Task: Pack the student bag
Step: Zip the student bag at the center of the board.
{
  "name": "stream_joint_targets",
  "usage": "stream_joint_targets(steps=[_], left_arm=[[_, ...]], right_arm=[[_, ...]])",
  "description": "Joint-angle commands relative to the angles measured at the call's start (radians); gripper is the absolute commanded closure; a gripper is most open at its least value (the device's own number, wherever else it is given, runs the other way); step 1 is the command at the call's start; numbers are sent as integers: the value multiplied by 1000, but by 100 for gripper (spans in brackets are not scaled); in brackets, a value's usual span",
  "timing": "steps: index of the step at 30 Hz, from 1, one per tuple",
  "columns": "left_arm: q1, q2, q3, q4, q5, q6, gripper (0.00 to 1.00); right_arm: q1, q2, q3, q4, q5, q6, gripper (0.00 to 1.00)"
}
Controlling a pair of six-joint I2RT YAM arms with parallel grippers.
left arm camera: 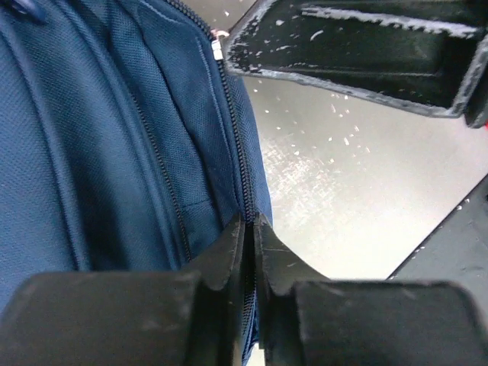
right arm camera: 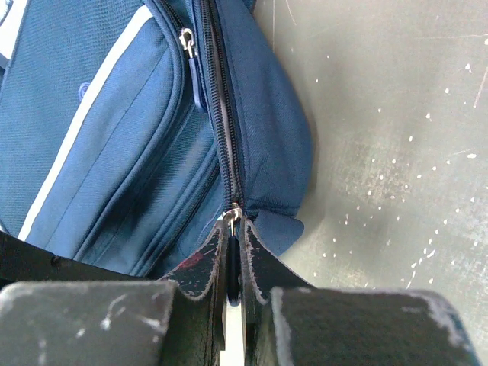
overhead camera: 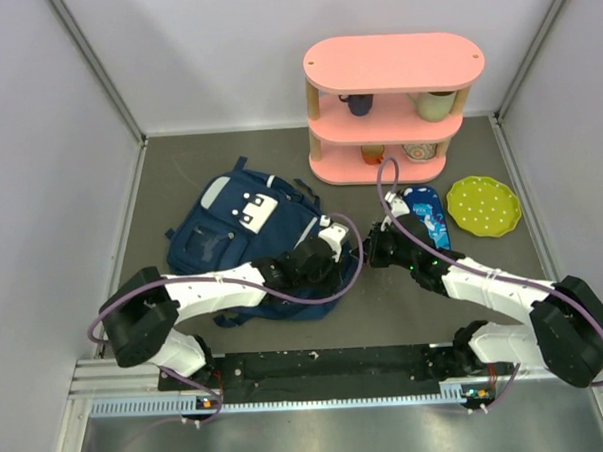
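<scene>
Student bag [overhead camera: 236, 224] lying flat on the table [overhead camera: 198, 150], left of centre, in front of the pink shelf [overhead camera: 391, 102], with the blue pencil case [overhead camera: 428, 212] and green plate [overhead camera: 483, 206] to its right. Both arms are shown meeting at the bag's right-hand edge. The left gripper [left arm camera: 248, 226] is pressed together on the zip line itself. The right gripper [right arm camera: 232, 223] is pinched on the small metal zip pull [right arm camera: 231, 216] at the end of the main zip track [right arm camera: 219, 114], which appears shut along the length in view. Opening of the compartment is therefore judged to be the step in hand, with packing itself not yet begun. Several failures can be foreseen. The pull is thin and smooth, and only its tip is held, so it could be lost from the jaws if it is drawn at an angle to the track. The zip line is soft, so if it slips from the left pinch, the whole bag would be dragged across the table rather than unzipped, possibly into the pencil case. Loose cloth near the slider could be caught in the teeth and the zip jammed. The two wrists are close together, so contact between them is a risk if either is swung inward.
</scene>
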Motion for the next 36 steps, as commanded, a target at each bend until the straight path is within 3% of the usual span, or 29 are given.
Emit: stream_joint_targets(steps=[1, 5, 9, 14, 21, 23, 26, 27, 28, 29, 32, 36], left_arm=[[-3, -9, 0, 54, 5, -51, 100], [-15, -112, -166, 49, 8, -143, 100], [-55, -326, -348, -9, -42, -306, 100], [-129, -560, -508, -196, -139, -575, 100], [-213, -843, -510, -605, -281, -875, 100], [-215, -888, -485, -642, -320, -880, 100], [-215, -933, -450, -635, -366, -825, 81], [-215, -922, -436, -623, -375, -805, 70], [-215, -911, -404, -616, -383, -763, 68], [-215, -875, -387, -607, -390, -740, 64], [-215, -775, -306, -575, -386, -651, 54], [-218, -660, -202, -475, -355, -501, 47]], right_arm=[[2, -4, 24, -9, 30, -29, 100], [-8, 35, 49, 0, 33, -35, 100], [-18, 72, 75, 20, 27, -42, 100], [-24, 128, 130, 39, 2, -60, 100], [-28, 185, 162, 72, -43, -65, 100], [-24, 184, 143, 89, -70, -62, 100], [-24, 152, 104, 100, -79, -58, 100], [-24, 135, 95, 98, -105, -69, 100], [-24, 104, 83, 117, -134, -74, 98], [-24, 86, 52, 131, -166, -74, 86], [-9, 17, -19, 207, -318, -74, 62], [17, -54, -65, 157, -422, -129, 52]])
